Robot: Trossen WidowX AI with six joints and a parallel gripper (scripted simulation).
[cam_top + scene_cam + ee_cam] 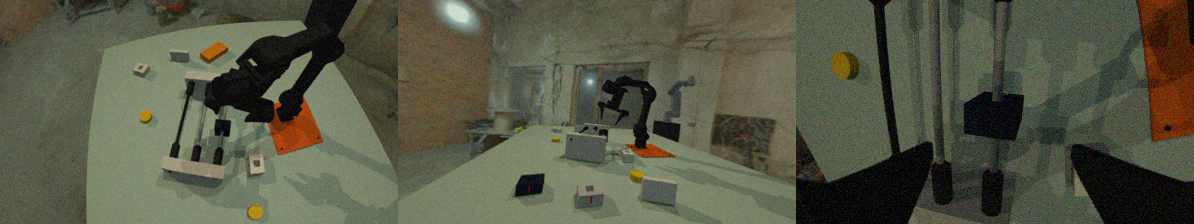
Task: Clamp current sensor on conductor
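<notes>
The dark blue sensor point(221, 128) point(602, 133) point(993, 116) sits around the rightmost conductor point(221, 141) point(999, 60), about midway along it. It looks like a closed block; its latch and arrow cannot be made out. The conductors run between a pale front block point(192, 168) point(585, 147) and a pale rear block point(201, 75). The LOAD lettering cannot be read; the arm covers part of the rear block in the top view. My gripper point(609, 121) point(1004, 150) is open and empty, fingers wide apart, raised above the rack and clear of the sensor.
A white block with a square hole point(256, 164) stands right of the rack, near the orange base plate point(299, 143). Yellow discs point(145, 116) point(255, 212) lie left and in front. An orange block point(214, 52) lies behind. A dark block point(530, 185) stands in the exterior view's foreground.
</notes>
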